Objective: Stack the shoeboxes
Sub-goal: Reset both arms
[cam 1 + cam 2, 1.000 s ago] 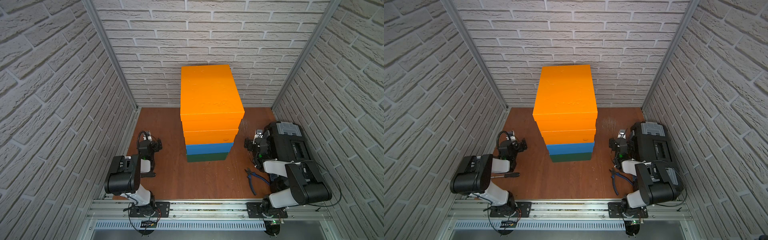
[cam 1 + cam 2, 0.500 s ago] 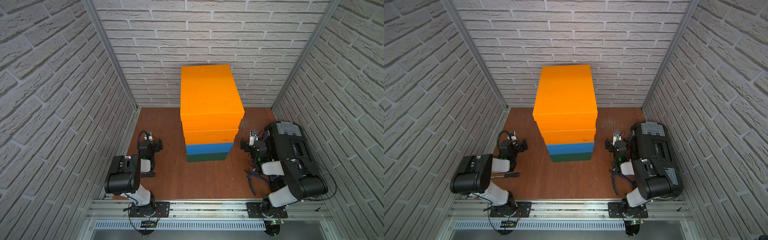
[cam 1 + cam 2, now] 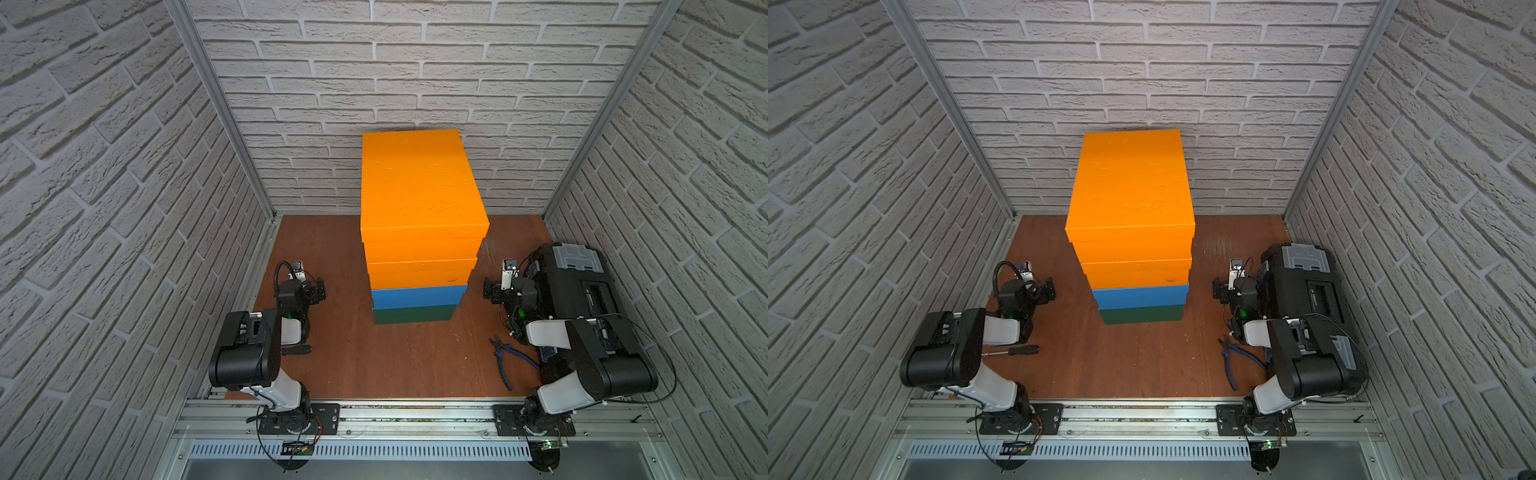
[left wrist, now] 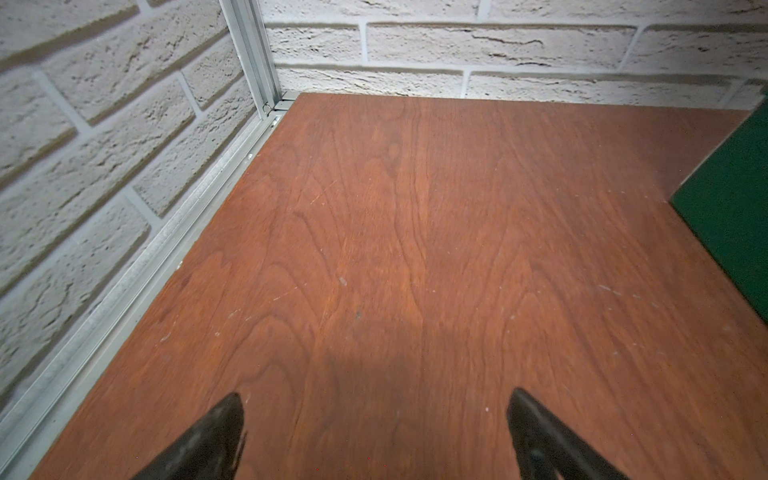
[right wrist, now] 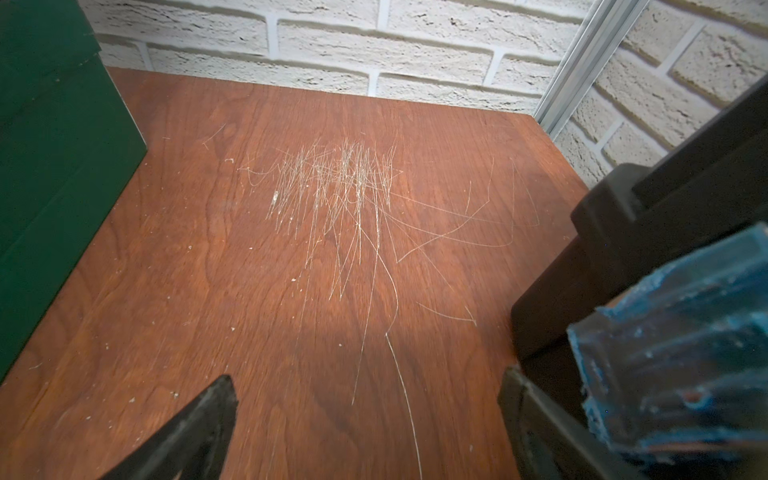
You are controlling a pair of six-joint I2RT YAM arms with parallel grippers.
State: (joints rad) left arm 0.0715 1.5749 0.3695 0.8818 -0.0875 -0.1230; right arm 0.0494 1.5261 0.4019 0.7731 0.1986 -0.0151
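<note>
The shoeboxes stand in one stack at the middle of the table in both top views. A dark green one (image 3: 413,313) is at the bottom, a blue one (image 3: 417,295) lies on it, then an orange one (image 3: 419,274), and a second orange one (image 3: 419,187) is on top. My left gripper (image 3: 316,289) rests low to the left of the stack, open and empty. My right gripper (image 3: 491,291) rests low to its right, also open and empty. The left wrist view shows the gripper (image 4: 374,399) over bare wood, the green box (image 4: 731,199) off to one side. The right wrist view shows the gripper (image 5: 368,382) over scratched wood beside the green box (image 5: 54,166).
A black tool case (image 3: 577,286) with a grey lid sits against the right wall, close to my right wrist (image 5: 623,232). Blue-handled pliers (image 3: 505,359) lie at the front right. A screwdriver (image 3: 1013,351) lies under my left arm. Brick walls enclose three sides.
The right arm has shifted a little beside the tool case, its gripper drifting slightly left and towards the front. The left arm and the stack have not moved.
</note>
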